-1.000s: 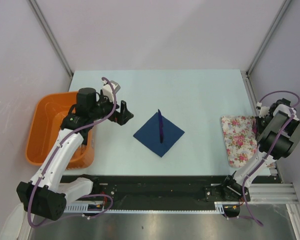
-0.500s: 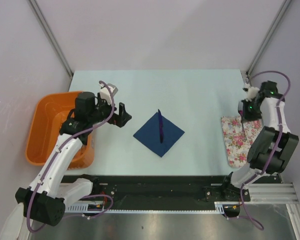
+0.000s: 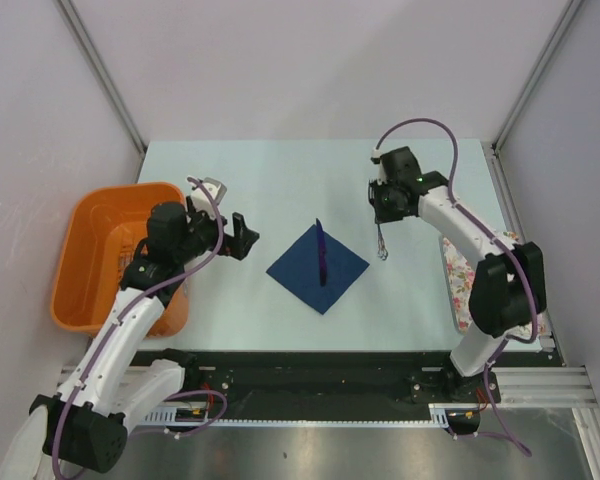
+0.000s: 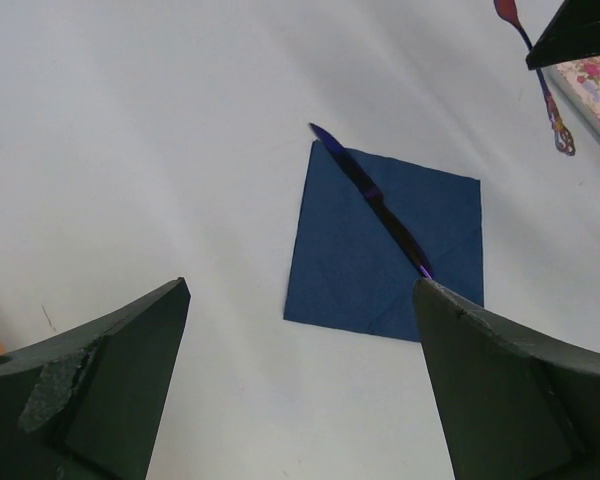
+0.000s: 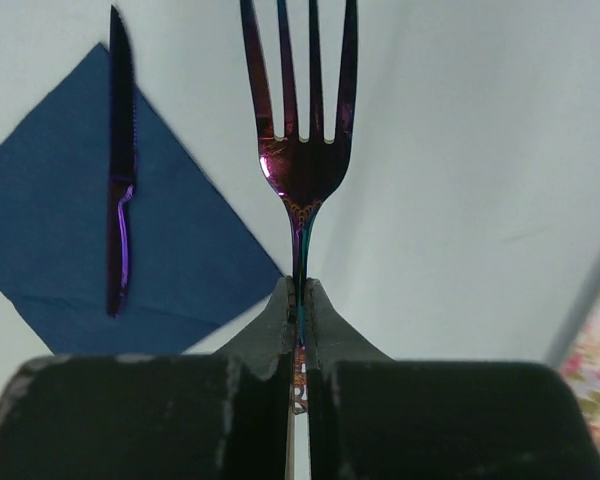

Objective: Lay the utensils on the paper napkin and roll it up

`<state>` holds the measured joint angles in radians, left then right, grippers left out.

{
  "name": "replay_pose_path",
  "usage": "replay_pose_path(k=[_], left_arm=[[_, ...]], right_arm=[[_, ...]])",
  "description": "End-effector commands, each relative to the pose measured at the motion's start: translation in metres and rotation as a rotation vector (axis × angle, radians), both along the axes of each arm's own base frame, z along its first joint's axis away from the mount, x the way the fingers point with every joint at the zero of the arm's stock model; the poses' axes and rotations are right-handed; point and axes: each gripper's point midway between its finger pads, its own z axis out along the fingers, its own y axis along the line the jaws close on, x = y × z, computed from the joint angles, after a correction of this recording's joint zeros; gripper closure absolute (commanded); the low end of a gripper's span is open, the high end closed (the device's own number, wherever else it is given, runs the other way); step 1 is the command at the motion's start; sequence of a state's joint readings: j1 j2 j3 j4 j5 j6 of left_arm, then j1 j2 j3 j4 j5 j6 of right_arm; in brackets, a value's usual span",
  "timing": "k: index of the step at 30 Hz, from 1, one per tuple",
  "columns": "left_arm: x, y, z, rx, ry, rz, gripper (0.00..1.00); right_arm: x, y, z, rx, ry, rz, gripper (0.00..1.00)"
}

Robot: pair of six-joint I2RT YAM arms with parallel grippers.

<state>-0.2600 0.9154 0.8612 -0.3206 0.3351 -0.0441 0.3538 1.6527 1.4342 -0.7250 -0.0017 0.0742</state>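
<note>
The step in hand is the placing of the second piece of cutlery, and the rolling is not yet begun. The right claw [image 5: 298, 292] is closed tightly on the handle of the purple fork [image 5: 302, 170], with the tines pointing away from it. In the top view the fork hangs over the counter [image 3: 280, 170], just to the right of the right corner of the paper napkin [image 3: 318, 268], and does not touch it. The purple knife [image 3: 321, 252] lies already on the napkin from near to far, along the diagonal, with its far tip at the far corner or a little over it. The left claw [image 3: 240, 234] is open and holds nothing; it waits to the left of the napkin, apart from it. In my judgement the next move asks the right arm to carry the fork a little to the left, lower it flat beside the knife and about parallel to it, and only then release it, so that both pieces can be rolled together. By count I see two pieces of cutlery (one knife, one fork), one navy napkin, one floral cloth [image 4: 595, 80] at the right edge, and one orange tub [image 3: 100, 240] at the left.
</note>
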Motion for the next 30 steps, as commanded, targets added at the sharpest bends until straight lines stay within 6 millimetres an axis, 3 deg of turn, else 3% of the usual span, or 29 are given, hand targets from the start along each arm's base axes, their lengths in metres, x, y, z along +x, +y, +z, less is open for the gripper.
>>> replay_pose_path(k=[1, 4, 6, 10, 16, 18, 19, 20, 26, 30], left_arm=[[0.008, 0.003, 0.009, -0.032, -0.07, 0.045, 0.01], [0.011, 0.001, -0.007, -0.052, 0.013, 0.066, 0.0], [0.01, -0.002, -0.02, -0.064, 0.058, 0.057, 0.0], [0.013, 0.003, -0.033, -0.018, 0.09, 0.068, 0.0], [0.007, -0.004, -0.048, -0.066, 0.158, 0.056, 0.0], [0.008, -0.005, -0.05, -0.078, 0.162, 0.06, 0.0], [0.008, -0.005, -0.05, -0.079, 0.162, 0.06, 0.0], [0.008, -0.005, -0.051, -0.078, 0.165, 0.062, 0.01], [0.006, -0.004, -0.053, -0.077, 0.171, 0.064, 0.0], [0.004, -0.005, -0.053, -0.091, 0.177, 0.066, 0.01]], right_arm=[[0.026, 0.036, -0.005, 0.104, -0.028, -0.131, 1.0], [0.019, 0.059, -0.016, 0.126, 0.004, -0.189, 1.0], [0.001, 0.095, -0.025, 0.176, 0.031, -0.14, 1.0], [-0.016, 0.14, -0.035, 0.134, -0.004, -0.079, 1.0], [-0.023, 0.183, -0.039, 0.171, -0.005, -0.034, 1.0], [-0.026, 0.192, -0.056, 0.172, 0.045, -0.028, 1.0], [-0.023, 0.198, -0.053, 0.176, 0.051, -0.027, 1.0], [-0.022, 0.199, -0.066, 0.155, 0.077, -0.031, 1.0], [-0.013, 0.211, -0.077, 0.16, 0.115, -0.032, 1.0], [-0.009, 0.209, -0.082, 0.141, 0.123, -0.031, 1.0]])
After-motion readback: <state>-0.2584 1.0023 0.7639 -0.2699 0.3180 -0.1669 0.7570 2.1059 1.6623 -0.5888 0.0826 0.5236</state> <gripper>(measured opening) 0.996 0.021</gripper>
